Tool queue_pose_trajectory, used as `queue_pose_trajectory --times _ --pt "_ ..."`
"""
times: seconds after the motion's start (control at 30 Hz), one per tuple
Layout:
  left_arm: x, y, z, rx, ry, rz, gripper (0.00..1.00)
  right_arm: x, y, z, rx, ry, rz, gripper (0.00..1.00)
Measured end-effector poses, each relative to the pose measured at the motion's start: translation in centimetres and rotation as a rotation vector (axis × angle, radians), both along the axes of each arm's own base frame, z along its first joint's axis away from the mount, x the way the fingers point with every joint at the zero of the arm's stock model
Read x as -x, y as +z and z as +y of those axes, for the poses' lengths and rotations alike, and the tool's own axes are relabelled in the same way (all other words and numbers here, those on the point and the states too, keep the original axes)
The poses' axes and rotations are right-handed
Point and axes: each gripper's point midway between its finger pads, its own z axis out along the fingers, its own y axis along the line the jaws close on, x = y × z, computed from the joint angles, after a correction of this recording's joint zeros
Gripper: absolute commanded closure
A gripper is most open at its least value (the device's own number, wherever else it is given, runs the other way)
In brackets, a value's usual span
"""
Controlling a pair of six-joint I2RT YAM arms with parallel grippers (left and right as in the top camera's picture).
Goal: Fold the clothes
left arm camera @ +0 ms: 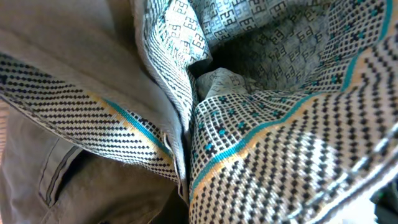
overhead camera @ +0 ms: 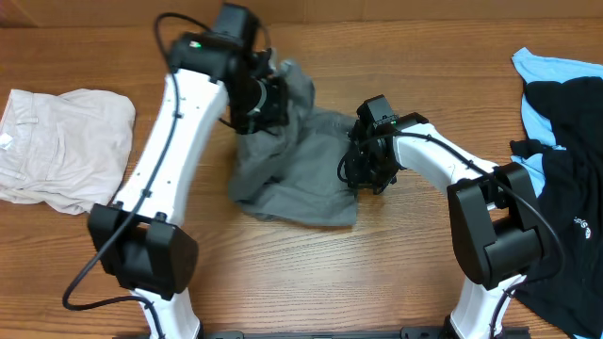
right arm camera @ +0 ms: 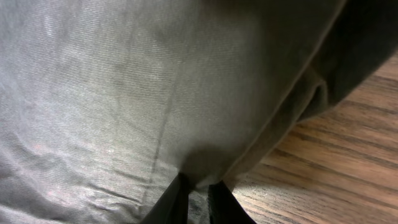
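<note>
The grey shorts (overhead camera: 297, 174) lie crumpled on the middle of the wooden table. My left gripper (overhead camera: 268, 99) is at their upper left part, where the cloth is lifted. The left wrist view is filled by the shorts' patterned whitish waistband lining (left arm camera: 273, 168) and grey cloth (left arm camera: 81, 186); the fingers are hidden, so their state is unclear. My right gripper (overhead camera: 367, 169) is at the shorts' right edge. In the right wrist view its two dark fingers (right arm camera: 198, 199) are pinched on a fold of the grey cloth (right arm camera: 124, 93) near a hem.
A cream garment (overhead camera: 61, 146) lies at the left edge of the table. A black garment (overhead camera: 565, 207) over a light-blue one (overhead camera: 556, 71) lies at the right edge. Bare wood (overhead camera: 311, 273) lies in front of the shorts.
</note>
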Motion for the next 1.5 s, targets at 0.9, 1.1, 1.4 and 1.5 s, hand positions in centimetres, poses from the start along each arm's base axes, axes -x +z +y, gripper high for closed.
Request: queue_pose_trajectory --times 0.9,1.1,1.4,1.5 --pt "-1.0 -0.3 2.7 -0.135 0.056 -0.058 0.43 -1.6 7.0 -7.0 0.112 -0.157 0.028 0.77" --pt "-2.7 -0.3 6.0 -0.152 0.136 -0.076 0.44 -3.2 16.4 -5.2 -0.070 -0.038 -0.203 0.75" --pt "-3.5 -6.4 5.7 -0.194 0.122 0.059 0.44 -0.9 16.2 4.6 -0.291 0.320 -0.245 0.76" --pt "-3.4 -9.8 5.8 -0.218 0.115 0.140 0.44 -0.4 15.0 6.1 -0.312 0.365 -0.228 0.75"
